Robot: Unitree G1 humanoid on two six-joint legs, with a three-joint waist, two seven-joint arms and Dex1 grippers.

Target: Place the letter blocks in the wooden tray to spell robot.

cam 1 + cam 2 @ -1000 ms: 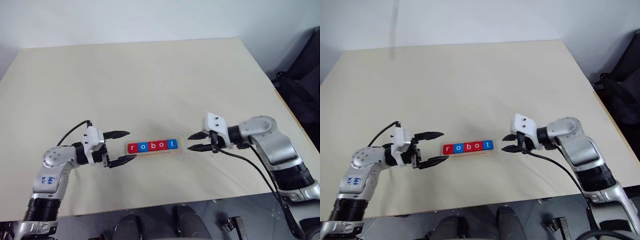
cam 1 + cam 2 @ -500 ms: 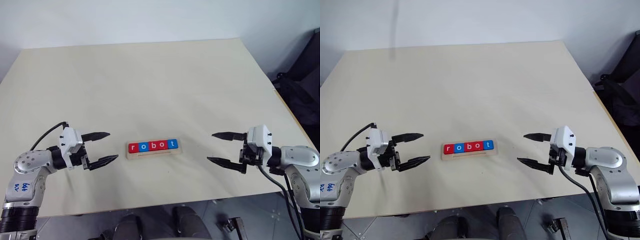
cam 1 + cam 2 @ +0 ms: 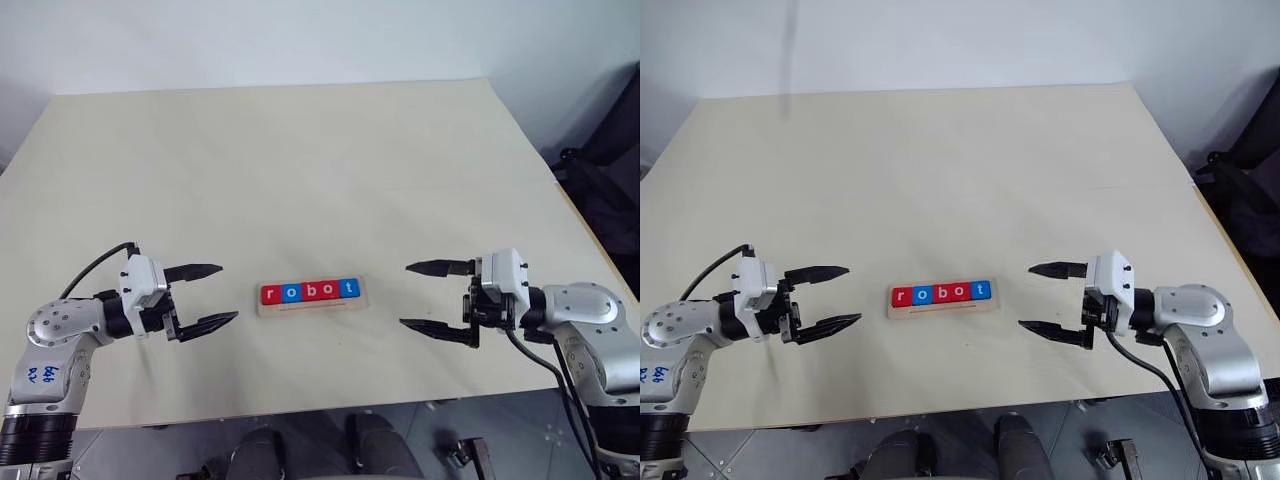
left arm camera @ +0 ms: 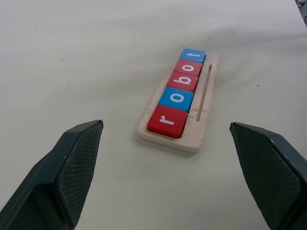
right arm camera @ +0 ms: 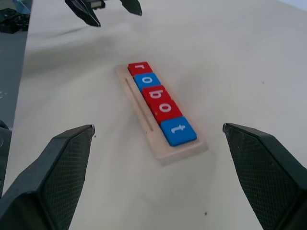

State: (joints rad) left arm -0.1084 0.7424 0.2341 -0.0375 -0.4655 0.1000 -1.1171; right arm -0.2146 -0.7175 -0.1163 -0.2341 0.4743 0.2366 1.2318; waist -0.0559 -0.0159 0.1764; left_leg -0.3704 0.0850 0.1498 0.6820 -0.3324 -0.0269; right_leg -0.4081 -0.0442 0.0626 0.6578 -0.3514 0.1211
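The wooden tray (image 3: 311,298) is lying in the lower middle of the left eye view, on the pale counter (image 3: 300,170). The letter blocks (image 3: 307,291) are sitting in it in one touching row, reading r, o, b, o, t from left to right: red, blue, red, red, blue. A thin groove is running along the tray's near edge, beside the row and not under it; it is showing clearly in the left wrist view.

The left pincer (image 3: 209,294) is hanging at the lower left of the frame, its two black fingers spread wide, pinching nothing and pointing toward the tray, well apart from it. The right pincer (image 3: 432,297) is hanging at the lower right, likewise spread wide and empty, its fingers aimed at the tray's "t" end with bare counter between.

In the wrist views each pincer's own fingers are being cut off by the bottom corners. The dark object at the right edge of the frame is too cropped to identify.
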